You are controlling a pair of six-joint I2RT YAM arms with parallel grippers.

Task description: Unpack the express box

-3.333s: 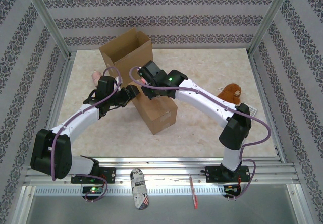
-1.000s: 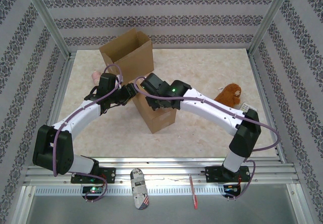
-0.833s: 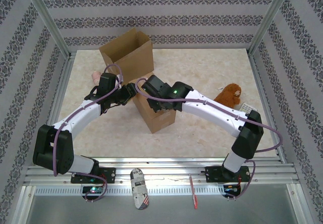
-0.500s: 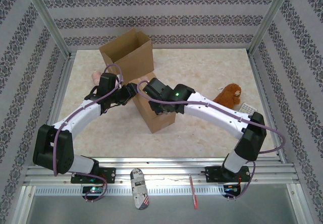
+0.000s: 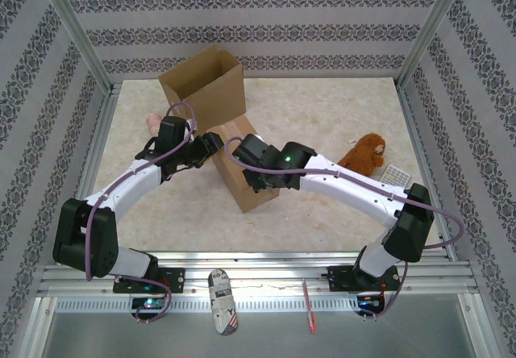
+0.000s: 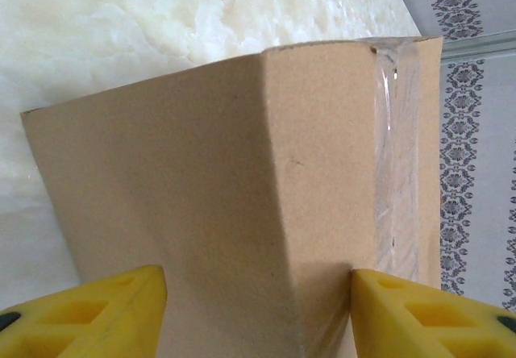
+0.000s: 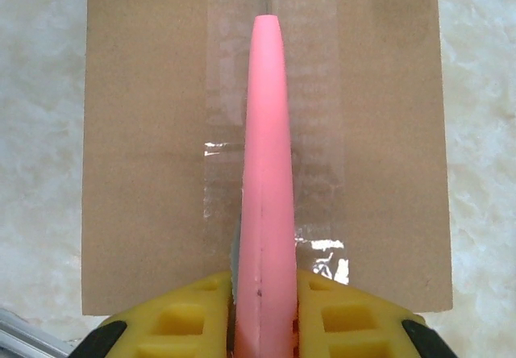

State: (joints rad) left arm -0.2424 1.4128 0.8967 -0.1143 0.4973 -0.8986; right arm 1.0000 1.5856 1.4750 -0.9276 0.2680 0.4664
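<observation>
Nearby, open carton [image 5: 211,88] just behind taped box [image 5: 242,195], plush toy [image 5: 368,151] apart.

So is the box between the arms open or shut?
Shut: the cardboard box has clear tape over its flat top seam in the right wrist view, the pink cutter lying along it.

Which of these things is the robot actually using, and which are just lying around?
In use: taped brown cardboard box, pink plastic cutter in right gripper, left gripper bracing the box.
Lying about: open brown cardboard box, brown plush toy, small pink item, red-handled tool.
</observation>
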